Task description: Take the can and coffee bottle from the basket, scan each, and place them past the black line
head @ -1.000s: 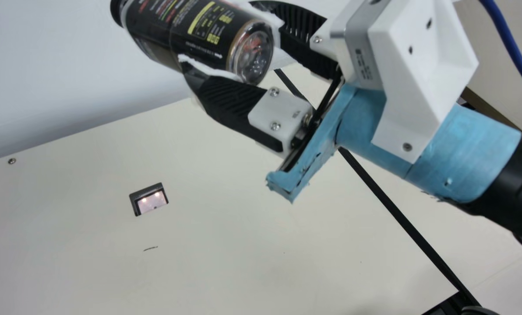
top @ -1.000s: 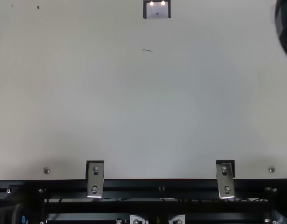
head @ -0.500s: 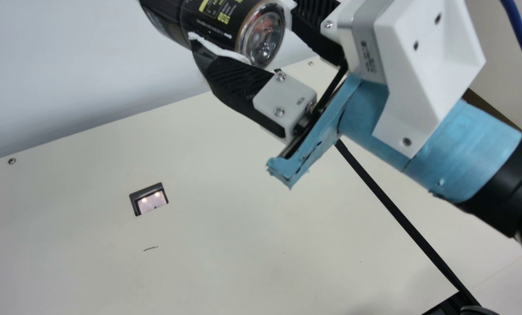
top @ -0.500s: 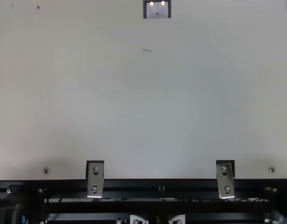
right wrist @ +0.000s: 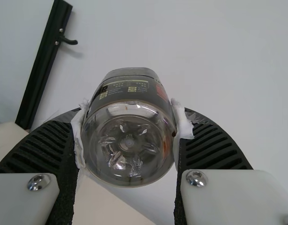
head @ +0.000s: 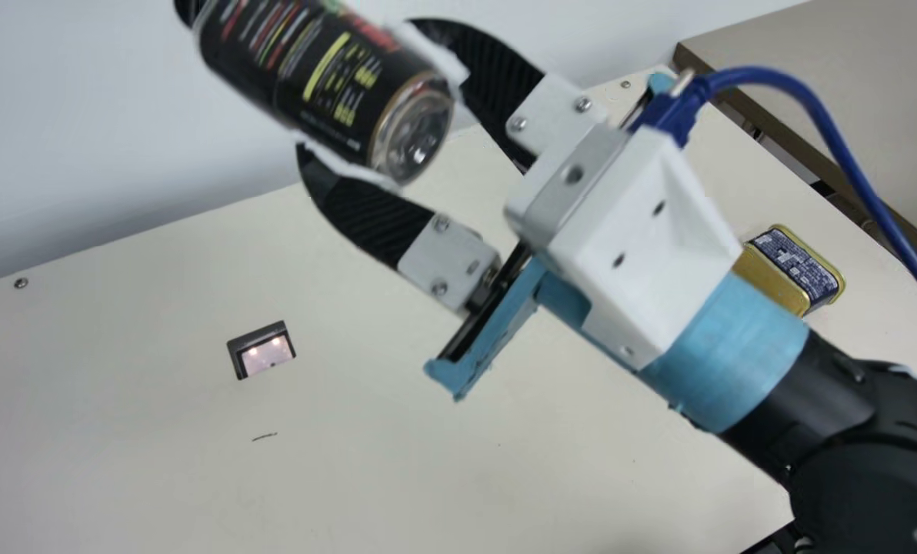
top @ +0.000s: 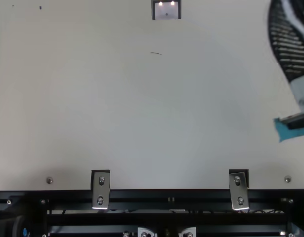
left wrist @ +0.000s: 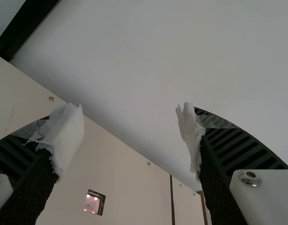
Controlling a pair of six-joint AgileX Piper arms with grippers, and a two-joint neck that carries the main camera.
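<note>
right gripper (head: pixel 366 91) is pinching the coffee bottle (head: pixel 324 85), main view 11 o'clock | left gripper (left wrist: pixel 129 111) is hanging spread | gold can (head: pixel 792 269) is sitting at 3, probably done | bottle's awaiting placement, scan unclear tbh

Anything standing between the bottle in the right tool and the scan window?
Nothing visible stands between the coffee bottle, held in the right tool, and the scan window set in the table.

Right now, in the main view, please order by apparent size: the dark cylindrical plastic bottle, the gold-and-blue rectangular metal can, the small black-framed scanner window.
1. Dark bottle, cut off by the view's edge
2. Gold-and-blue can, partly hidden
3. Scanner window
</note>
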